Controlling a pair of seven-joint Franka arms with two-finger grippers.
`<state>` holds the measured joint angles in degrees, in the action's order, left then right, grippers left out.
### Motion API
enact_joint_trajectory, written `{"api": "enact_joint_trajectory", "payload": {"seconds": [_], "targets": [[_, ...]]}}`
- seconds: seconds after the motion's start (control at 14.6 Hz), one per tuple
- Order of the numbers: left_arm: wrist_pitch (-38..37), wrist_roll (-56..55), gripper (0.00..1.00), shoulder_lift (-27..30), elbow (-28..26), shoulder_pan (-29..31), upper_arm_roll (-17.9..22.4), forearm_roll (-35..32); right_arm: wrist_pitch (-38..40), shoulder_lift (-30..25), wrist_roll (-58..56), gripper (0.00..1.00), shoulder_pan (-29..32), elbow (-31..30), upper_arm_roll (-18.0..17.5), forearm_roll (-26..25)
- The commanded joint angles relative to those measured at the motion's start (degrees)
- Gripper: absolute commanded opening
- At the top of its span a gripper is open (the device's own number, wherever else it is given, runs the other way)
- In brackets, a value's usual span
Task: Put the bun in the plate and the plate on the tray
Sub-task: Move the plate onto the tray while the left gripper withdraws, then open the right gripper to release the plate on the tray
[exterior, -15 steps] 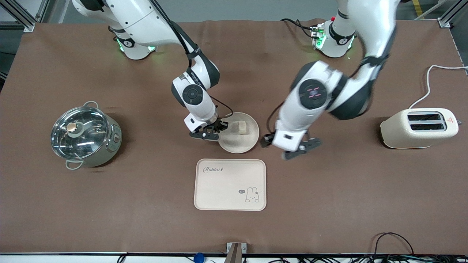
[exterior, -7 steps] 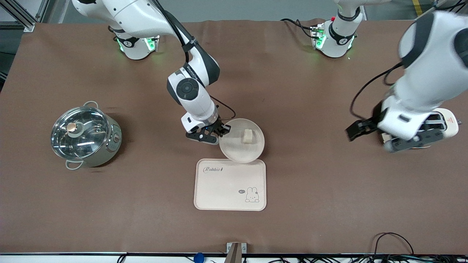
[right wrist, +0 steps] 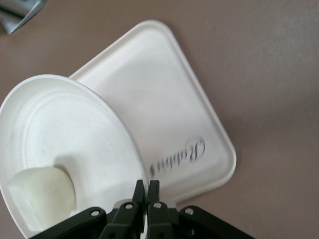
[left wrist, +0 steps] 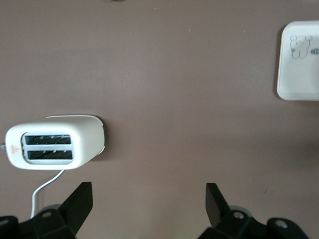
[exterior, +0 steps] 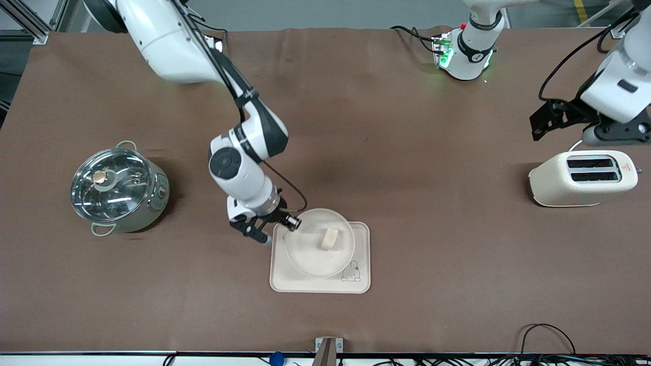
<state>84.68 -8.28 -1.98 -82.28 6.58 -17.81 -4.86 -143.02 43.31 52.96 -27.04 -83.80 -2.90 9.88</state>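
Observation:
The round cream plate (exterior: 310, 251) is over the tray (exterior: 358, 282), held by its rim at the right arm's end. The small pale bun (exterior: 329, 238) lies in the plate. My right gripper (exterior: 287, 223) is shut on the plate's rim. In the right wrist view the plate (right wrist: 55, 129) sits tilted over the tray (right wrist: 169, 114) with its "Rabbit" lettering, and the bun (right wrist: 42, 191) rests in it beside the gripper (right wrist: 146, 191). My left gripper (exterior: 590, 124) is open and empty, up over the table by the toaster.
A cream toaster (exterior: 582, 178) stands at the left arm's end; it also shows in the left wrist view (left wrist: 52, 142). A steel pot with a glass lid (exterior: 118, 187) stands at the right arm's end.
My right gripper has carried the plate with the bun from the bare table to over the tray. My left arm has swung away from the plate to over the toaster.

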Motion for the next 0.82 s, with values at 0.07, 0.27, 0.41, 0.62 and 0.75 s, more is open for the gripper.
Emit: {"api": "enact_joint_trajectory", "payload": {"seconds": [0.07, 0.27, 0.41, 0.62, 0.75], "targets": [[0.92, 3.8, 1.0, 8.12, -9.81, -5.51, 7.43, 3.8, -3.84, 5.99, 1.01, 0.0, 0.59, 4.53, -0.7, 0.58], [1.8, 3.89, 1.0, 10.59, -13.25, -7.72, 9.98, 3.72, -3.94, 6.7, 0.65, 0.0, 0.32, 4.44, -0.7, 0.49], [1.89, 3.8, 1.0, 10.51, -13.09, -7.64, 9.9, 3.37, -4.98, 7.4, 0.65, 0.03, -0.03, 4.44, -0.61, 0.4], [1.98, 3.8, 1.0, 9.63, -12.73, -7.63, 9.73, 3.1, -5.43, 7.67, 0.56, 0.39, 0.23, 4.44, -0.61, -0.12], [1.98, 3.71, 1.0, 9.28, -12.47, -7.63, 9.55, 3.01, -5.17, 6.09, 0.56, 0.65, 0.06, 4.35, -0.52, -1.0]]}}
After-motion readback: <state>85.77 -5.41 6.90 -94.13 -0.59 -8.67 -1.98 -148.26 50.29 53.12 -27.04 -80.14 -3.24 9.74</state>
